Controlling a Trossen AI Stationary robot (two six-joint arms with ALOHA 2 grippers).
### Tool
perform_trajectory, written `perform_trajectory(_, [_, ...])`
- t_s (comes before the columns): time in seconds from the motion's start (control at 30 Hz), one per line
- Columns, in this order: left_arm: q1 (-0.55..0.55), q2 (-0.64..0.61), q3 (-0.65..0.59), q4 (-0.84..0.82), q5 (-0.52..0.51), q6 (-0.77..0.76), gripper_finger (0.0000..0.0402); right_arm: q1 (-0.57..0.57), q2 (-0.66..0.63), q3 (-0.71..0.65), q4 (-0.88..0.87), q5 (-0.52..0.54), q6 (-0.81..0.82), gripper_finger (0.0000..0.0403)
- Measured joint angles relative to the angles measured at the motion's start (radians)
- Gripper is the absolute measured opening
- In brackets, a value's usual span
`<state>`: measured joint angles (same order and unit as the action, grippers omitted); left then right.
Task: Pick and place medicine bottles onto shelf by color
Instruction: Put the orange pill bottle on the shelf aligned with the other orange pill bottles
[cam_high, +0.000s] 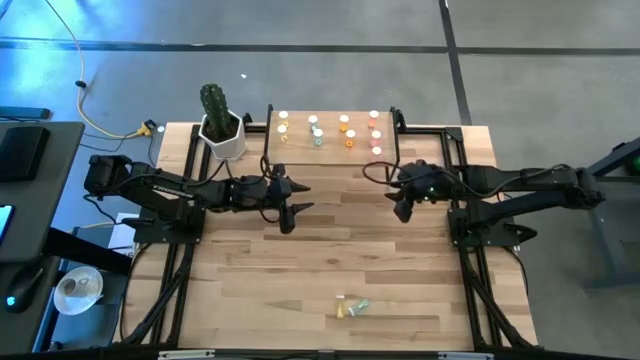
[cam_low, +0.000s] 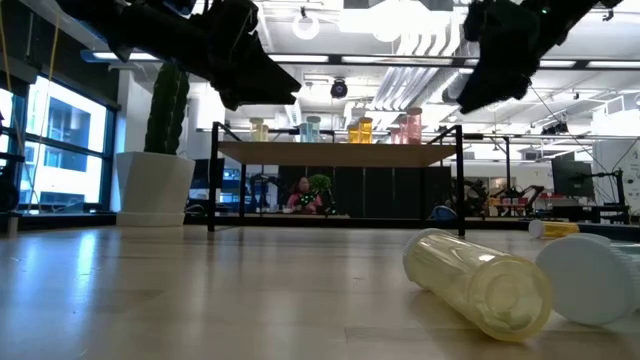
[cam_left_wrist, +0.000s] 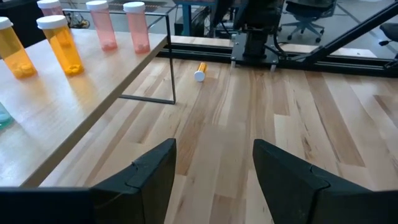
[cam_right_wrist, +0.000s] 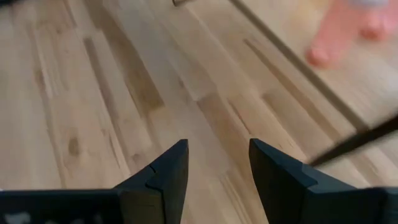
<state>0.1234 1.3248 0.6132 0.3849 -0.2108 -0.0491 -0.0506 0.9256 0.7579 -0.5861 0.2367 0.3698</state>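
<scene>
Two dark arms reach in over the table from either side in the high view, both stopping just short of the shelf, which stands at the far edge beside a white cactus pot; the left gripper hangs near the shelf's pot-side end and the right gripper near its other end, and neither carries anything; nine medicine bottles stand upright on the shelf in rows, while two more bottles lie on their sides at the near edge of the table, well apart from the shelf. From the low view, the shelf sits on thin black legs with yellow, green, orange and pink bottles on top, and a pale yellow bottle lies on its side close to the camera, next to a white cap; both arms hang above the shelf's ends. Seen from the left wrist, the fingers stand apart with bare wood between them; orange bottles and pink bottles stand on the shelf, and one orange bottle lies on the table beyond the shelf's leg. At the right wrist, the fingers are likewise apart over bare planks, with a blurred pink bottle on the shelf's corner.
</scene>
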Motion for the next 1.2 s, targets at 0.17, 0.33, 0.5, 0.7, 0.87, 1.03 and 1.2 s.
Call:
perform_trajectory(0.17, [-0.003, 0.000, 0.000, 0.000, 0.000, 0.000, 0.0203, -0.022, -0.002, 0.053, -0.157, 0.031, 0.073, 0.0161])
perform_trajectory(0.33, [-0.008, 0.000, 0.000, 0.000, 0.000, 0.000, 0.0202, -0.058, -0.002, 0.142, -0.275, 0.159, 0.081, 0.0161])
perform_trajectory(0.5, [-0.007, 0.000, 0.000, 0.000, -0.001, 0.000, 0.0202, -0.141, -0.003, 0.256, -0.389, 0.250, 0.207, 0.0161])
perform_trajectory(0.7, [-0.008, 0.000, 0.000, -0.008, -0.001, 0.000, 0.0204, -0.297, -0.003, 0.343, -0.537, 0.276, 0.295, 0.0161])
perform_trajectory(0.87, [-0.007, 0.000, 0.000, -0.023, -0.001, 0.000, 0.0204, -0.470, -0.002, 0.346, -0.623, 0.206, 0.304, 0.0161])
perform_trajectory(1.03, [-0.007, 0.000, 0.000, -0.023, -0.001, 0.000, 0.0204, -0.600, 0.000, 0.346, -0.686, 0.106, 0.284, 0.0161])
perform_trajectory(1.2, [-0.007, 0.000, 0.000, -0.023, -0.001, 0.000, 0.0205, -0.675, 0.012, 0.337, -0.718, 0.015, 0.232, 0.0161])
